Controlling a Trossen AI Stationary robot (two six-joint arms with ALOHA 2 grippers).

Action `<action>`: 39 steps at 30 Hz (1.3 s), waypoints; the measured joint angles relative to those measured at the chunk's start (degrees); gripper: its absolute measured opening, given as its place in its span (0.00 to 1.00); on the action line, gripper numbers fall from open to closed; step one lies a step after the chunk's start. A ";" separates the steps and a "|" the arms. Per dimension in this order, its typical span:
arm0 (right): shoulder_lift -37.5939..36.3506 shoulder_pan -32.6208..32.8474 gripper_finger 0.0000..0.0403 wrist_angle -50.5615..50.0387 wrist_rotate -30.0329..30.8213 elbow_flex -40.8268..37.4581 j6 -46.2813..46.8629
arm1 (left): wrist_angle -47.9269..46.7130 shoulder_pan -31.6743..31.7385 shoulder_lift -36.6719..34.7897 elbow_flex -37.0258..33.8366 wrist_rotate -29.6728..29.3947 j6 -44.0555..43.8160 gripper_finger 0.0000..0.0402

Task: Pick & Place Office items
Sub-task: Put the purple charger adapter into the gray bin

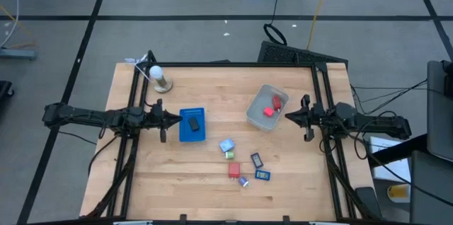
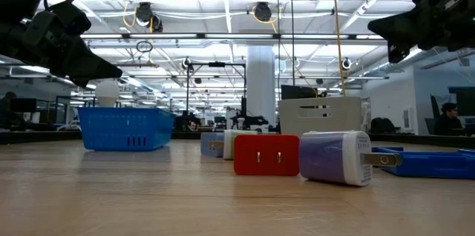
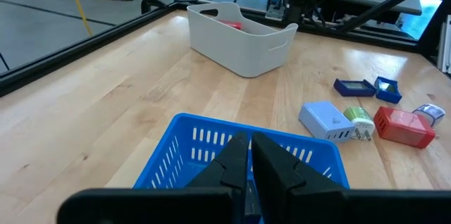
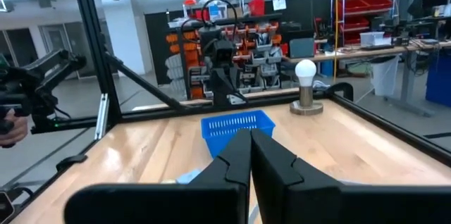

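Several office items lie at the table's middle near side: a red block (image 1: pixel 234 170), a light blue piece (image 1: pixel 226 145), a green piece (image 1: pixel 230 155) and two dark blue pieces (image 1: pixel 255 159). A black piece (image 1: pixel 193 122) lies in the blue tray (image 1: pixel 182 134). Two red pieces (image 1: pixel 270 111) lie in the grey tub (image 1: pixel 256 112). My left gripper (image 1: pixel 176 119) is shut and empty, raised at the tray's left end (image 3: pixel 176 139). My right gripper (image 1: pixel 286 115) is shut and empty, raised just right of the tub.
A light bulb on a stand (image 1: pixel 158 78) stands at the far left corner. A pale plug-shaped piece (image 1: pixel 244 182) lies nearest the near edge. Dark frame rails (image 1: pixel 322 90) run along the table's sides. Bare wood lies at the near left (image 1: pixel 163 182).
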 joint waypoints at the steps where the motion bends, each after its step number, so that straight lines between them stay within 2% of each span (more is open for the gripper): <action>1: 0.00 0.00 0.01 -0.02 0.00 0.00 0.10 | -0.02 -0.02 -0.02 0.00 0.00 0.00 0.05; 29: 0.89 0.06 0.01 -0.48 -0.15 0.27 2.02 | 0.79 0.00 0.00 -0.07 -0.68 -0.90 0.05; 34: 6.46 1.86 0.01 -1.18 -0.17 3.23 1.40 | 0.90 0.00 0.00 -0.09 -2.73 -0.75 0.05; 39: 17.40 5.24 0.01 -0.41 0.01 9.12 -0.50 | 0.91 0.00 0.00 -0.09 -2.97 -0.98 0.05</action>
